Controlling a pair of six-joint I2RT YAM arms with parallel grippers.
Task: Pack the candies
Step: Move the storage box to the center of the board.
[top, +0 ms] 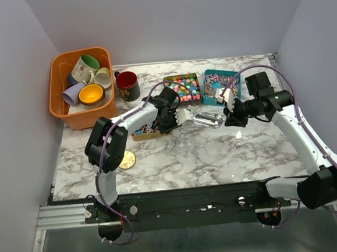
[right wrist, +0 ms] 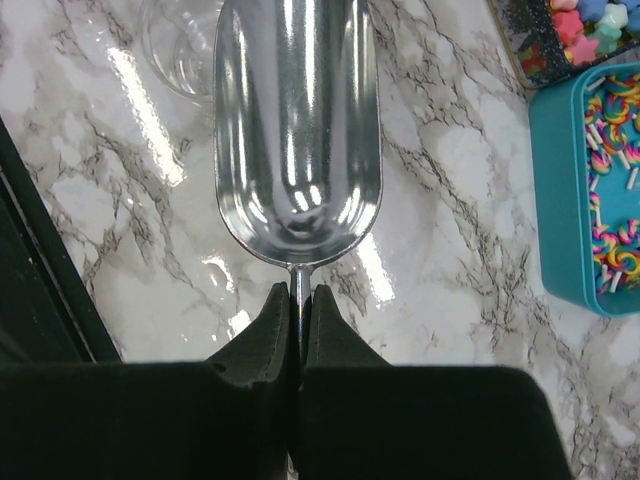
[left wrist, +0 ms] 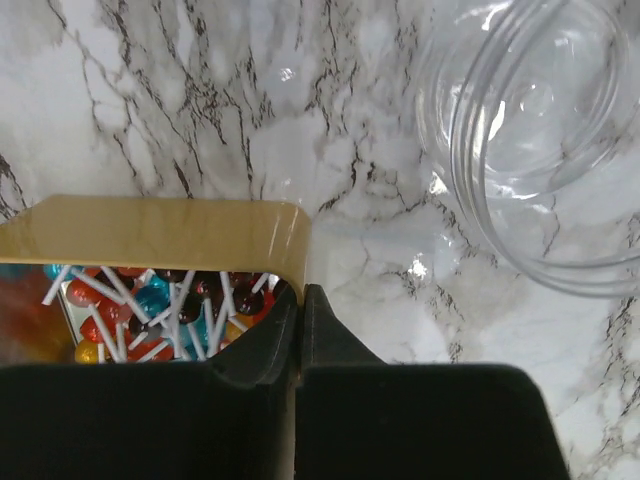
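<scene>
The candies lie in three trays. Small bright round and star sweets fill a dark tray (top: 182, 89), which also shows in the right wrist view (right wrist: 580, 30). Swirl pieces fill a teal tray (top: 218, 88) (right wrist: 600, 200). Lollipops (left wrist: 150, 310) fill a tan tray (top: 144, 131). My left gripper (top: 168, 125) (left wrist: 300, 292) is shut on the tan tray's wall (left wrist: 160, 232). My right gripper (top: 229, 120) (right wrist: 300, 292) is shut on the handle of an empty metal scoop (top: 208, 120) (right wrist: 297, 130). A clear jar (left wrist: 540, 130) (right wrist: 180, 40) stands open between the grippers.
An orange basket (top: 62, 105) of mugs stands at the back left, with a red mug (top: 127, 85) beside it. A flat gold lid (top: 127, 159) lies on the marble near the left arm. White walls close in the table on three sides.
</scene>
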